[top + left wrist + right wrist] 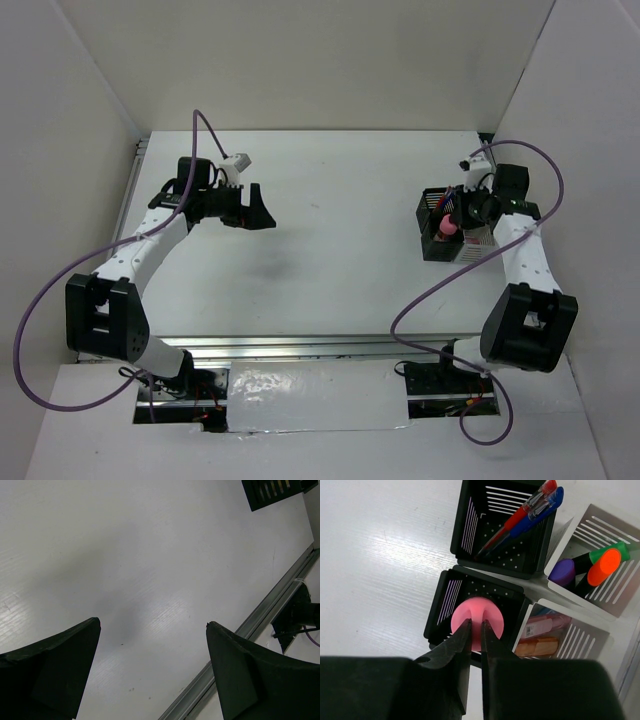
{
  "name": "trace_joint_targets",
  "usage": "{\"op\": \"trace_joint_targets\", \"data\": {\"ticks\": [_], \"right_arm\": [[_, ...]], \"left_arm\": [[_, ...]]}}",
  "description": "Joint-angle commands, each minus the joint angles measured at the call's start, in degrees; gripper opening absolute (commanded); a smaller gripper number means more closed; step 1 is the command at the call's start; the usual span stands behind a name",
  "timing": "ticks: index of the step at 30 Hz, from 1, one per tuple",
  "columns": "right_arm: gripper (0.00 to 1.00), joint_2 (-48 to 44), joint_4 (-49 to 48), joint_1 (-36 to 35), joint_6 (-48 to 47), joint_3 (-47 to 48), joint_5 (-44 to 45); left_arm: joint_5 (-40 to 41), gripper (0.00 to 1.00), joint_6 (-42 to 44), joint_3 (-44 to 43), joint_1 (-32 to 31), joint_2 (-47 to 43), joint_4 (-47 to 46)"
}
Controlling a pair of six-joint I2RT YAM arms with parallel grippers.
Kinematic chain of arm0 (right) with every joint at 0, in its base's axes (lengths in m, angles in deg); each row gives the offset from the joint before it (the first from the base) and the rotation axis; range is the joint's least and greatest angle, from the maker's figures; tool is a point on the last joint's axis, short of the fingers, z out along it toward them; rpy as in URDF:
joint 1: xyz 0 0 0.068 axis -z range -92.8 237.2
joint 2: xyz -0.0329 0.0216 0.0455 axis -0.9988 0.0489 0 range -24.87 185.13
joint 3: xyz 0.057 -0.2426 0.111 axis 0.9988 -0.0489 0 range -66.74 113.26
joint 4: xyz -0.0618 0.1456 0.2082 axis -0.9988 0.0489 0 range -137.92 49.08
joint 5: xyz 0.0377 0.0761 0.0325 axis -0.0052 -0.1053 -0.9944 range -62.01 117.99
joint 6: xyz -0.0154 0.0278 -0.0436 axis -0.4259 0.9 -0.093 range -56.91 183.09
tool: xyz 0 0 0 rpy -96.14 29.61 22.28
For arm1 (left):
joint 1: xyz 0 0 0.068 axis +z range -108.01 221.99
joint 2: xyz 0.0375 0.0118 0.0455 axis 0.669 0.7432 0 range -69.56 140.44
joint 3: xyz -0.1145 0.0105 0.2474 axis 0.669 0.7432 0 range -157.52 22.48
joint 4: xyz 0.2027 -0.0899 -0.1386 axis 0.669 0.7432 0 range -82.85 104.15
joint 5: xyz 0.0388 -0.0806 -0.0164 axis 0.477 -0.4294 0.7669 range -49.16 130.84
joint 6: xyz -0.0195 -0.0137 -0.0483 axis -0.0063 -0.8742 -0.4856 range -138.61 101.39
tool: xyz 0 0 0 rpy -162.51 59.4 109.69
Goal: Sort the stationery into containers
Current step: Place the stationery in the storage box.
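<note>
White tabletop [330,200] with pale walls around it fills the overhead view. The containers stand together at its right-middle, half covered by the right arm. Only the right wrist view sorts them out. At its centre a round pink piece [477,612] sits at the mouth of the lower black mesh cup [442,605]. The right gripper [476,630] has its fingers drawn almost together directly over the piece, with a thin slit between them. Whether they pinch it cannot be told, because the tips hide its near edge. Just above stands a second black mesh cup [470,525] holding a red pen [520,517] and a blue pen [535,512], their lower ends lost inside. At the right, the upper white tray [600,525] holds a green highlighter [605,552], an orange highlighter [602,567] and a purple cap [562,572]. The lower white tray [580,640] shows pink and orange items blurred behind its wall. From overhead most of this is a dark cluster with one pink spot. The left gripper [255,210] hangs well apart at the upper left, fingers spread wide and holding nothing. Its wrist view shows bare table, a mesh corner at the upper right edge and a metal rail [260,615].
</note>
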Motion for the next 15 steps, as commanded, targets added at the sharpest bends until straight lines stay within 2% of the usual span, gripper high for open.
{"op": "trace_joint_targets", "data": {"ticks": [1, 6, 7, 10, 15], "right_arm": [[0.17, 0.65, -3.56, -0.02, -0.11, -0.01, -0.09], [0.27, 0.82, -2.94, -0.28, 0.42, 0.26, -0.44], [0.34, 0.65, -2.94, -0.28, 0.51, 0.26, -0.35], [0.42, 0.12, -2.76, -0.81, 0.51, 0.26, 0.00], [0.45, -1.37, -1.19, -1.16, 0.95, 1.22, -0.44]], "left_arm": [[-0.23, 0.99, 1.14, -2.38, 0.05, 0.06, -0.18], [-0.40, 0.99, 1.23, -2.12, 0.14, -0.11, -0.18], [-0.49, 0.99, 1.23, -2.12, 0.14, -0.11, -0.18], [-0.58, 0.99, 1.06, -2.21, 0.14, -0.20, -0.36], [-0.40, 0.99, 1.32, -2.73, 0.14, -0.11, 0.17]]}}
